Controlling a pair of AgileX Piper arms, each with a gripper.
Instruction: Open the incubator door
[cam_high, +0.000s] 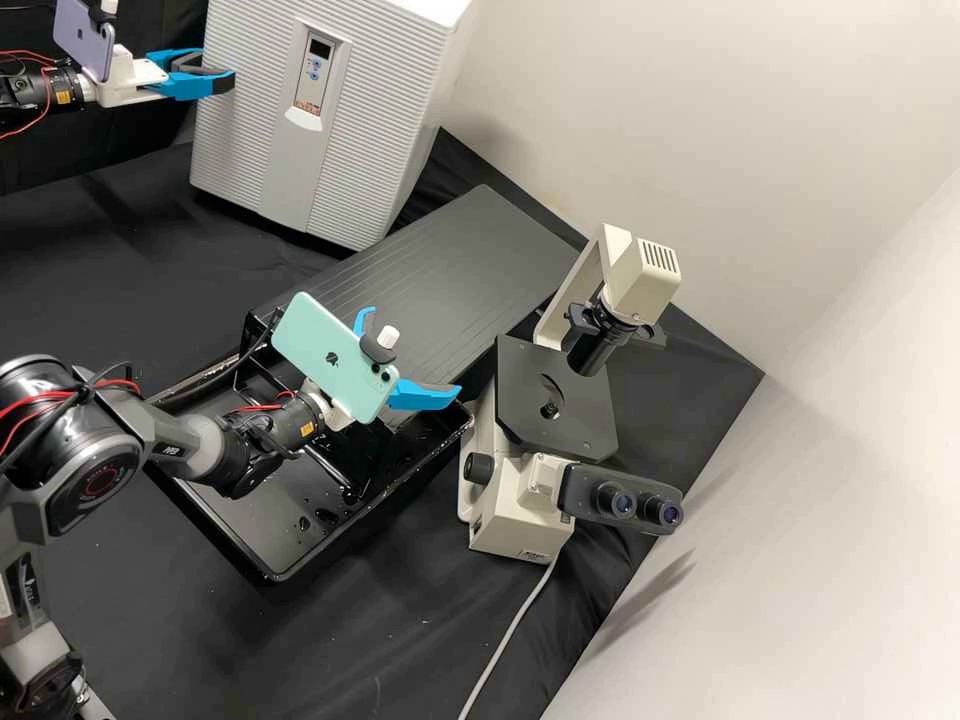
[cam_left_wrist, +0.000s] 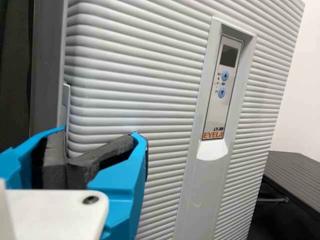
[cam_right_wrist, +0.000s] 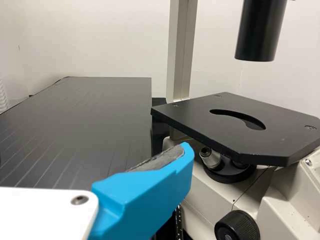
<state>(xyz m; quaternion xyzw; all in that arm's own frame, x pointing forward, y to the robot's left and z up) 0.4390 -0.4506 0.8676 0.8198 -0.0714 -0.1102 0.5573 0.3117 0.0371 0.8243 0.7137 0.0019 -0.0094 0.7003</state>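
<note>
My left claw (cam_high: 230, 80) sits at the front of the incubator (cam_high: 265, 130), up by the edge of its door (cam_left_wrist: 135, 85); its dark pads (cam_left_wrist: 100, 157) meet, so I read it as closed, with nothing I can make out between them; whether it touches the door I can't tell. The door looks closed and upright on the front of the white cabinet, ribbed all over, with a small control panel (cam_left_wrist: 223, 85) set in a smooth strip down the middle; a narrow raised lip (cam_left_wrist: 66, 100) stands at the edge near my claw.

I'd judge that lip the place to take hold, or to hook from behind; the ribbed face is likely hard, slick plastic that pads would slide over. I expect a fairly heavy door, stiff at first if a seal or catch holds it, then swinging easily; a steady pull along its arc suits it, since a sharp tug could slip off or shift the cabinet. The job looks to be at its start.

My right claw (cam_high: 412, 350) is spread wide and empty, over the black tray (cam_high: 270, 575) and beside the microscope (cam_high: 555, 400); beyond it, a dark board (cam_high: 450, 260) lies between tray and incubator.
</note>
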